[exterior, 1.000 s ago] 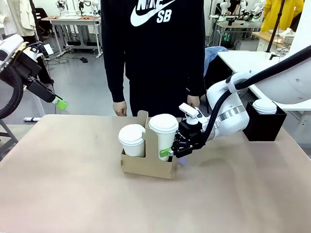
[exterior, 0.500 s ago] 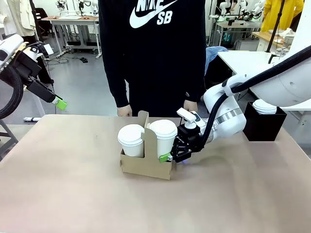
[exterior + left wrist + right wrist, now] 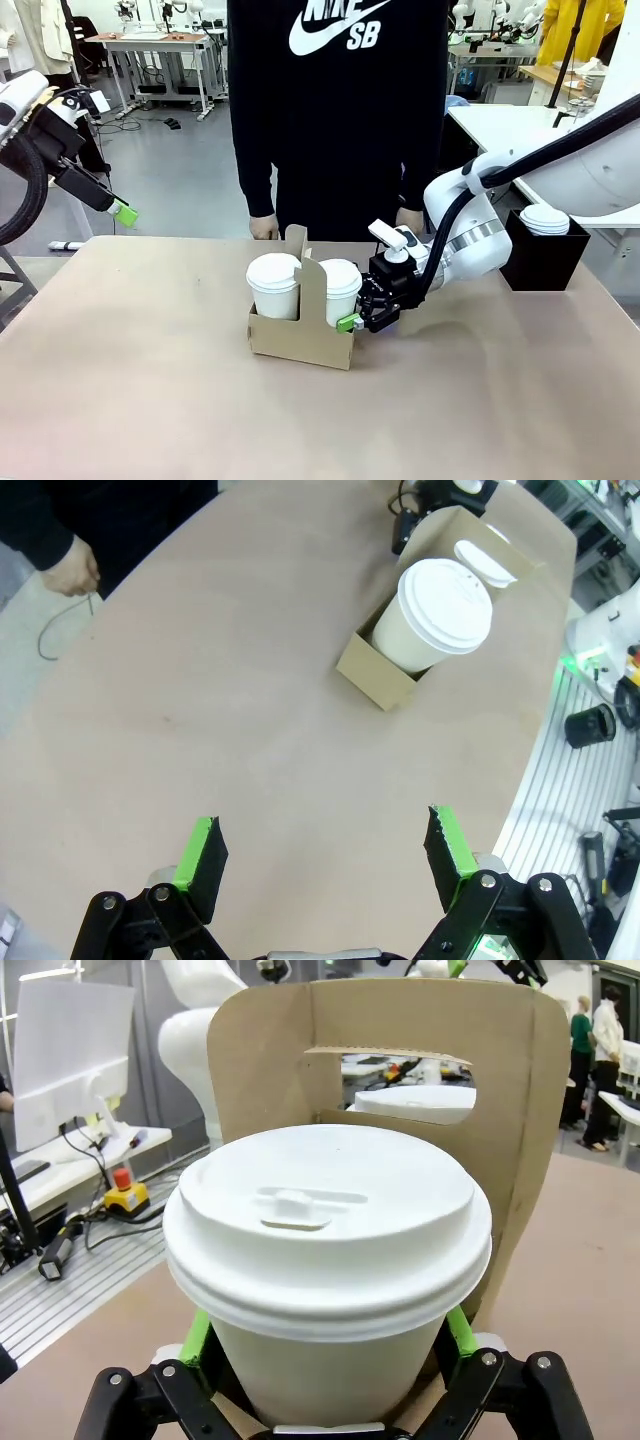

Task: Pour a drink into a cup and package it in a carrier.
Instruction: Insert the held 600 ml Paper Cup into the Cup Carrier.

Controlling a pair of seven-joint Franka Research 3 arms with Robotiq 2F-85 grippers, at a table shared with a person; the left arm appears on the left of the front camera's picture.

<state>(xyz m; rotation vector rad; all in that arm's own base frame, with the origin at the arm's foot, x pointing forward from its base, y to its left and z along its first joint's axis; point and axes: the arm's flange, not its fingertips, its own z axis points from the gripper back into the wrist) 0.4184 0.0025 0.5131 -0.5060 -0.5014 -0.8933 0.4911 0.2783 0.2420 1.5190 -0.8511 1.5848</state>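
Note:
The brown cardboard carrier (image 3: 297, 343) stands mid-table with its handle panel (image 3: 311, 290) upright. A white lidded cup (image 3: 273, 285) sits in its left slot. A second lidded cup (image 3: 340, 288) sits low in the right slot, with my right gripper (image 3: 350, 322) open around it. In the right wrist view this cup (image 3: 325, 1260) stands between my green pads (image 3: 197, 1337), with the handle panel (image 3: 390, 1035) behind it. My left gripper (image 3: 122, 212) hangs open high at the far left, and in its own view it (image 3: 325, 852) looks down on the carrier (image 3: 383, 672). The lids hide any drink.
A person in a black top (image 3: 335, 100) stands at the far edge, hands (image 3: 265, 228) hanging near the table. A black box (image 3: 545, 262) holding white lids (image 3: 545, 218) stands at the right. Bare tabletop (image 3: 150, 400) spreads out in front and to the left.
My right gripper has lowered the cup down into the carrier's right slot. The person has shifted a little to the right. The left arm has stayed still.

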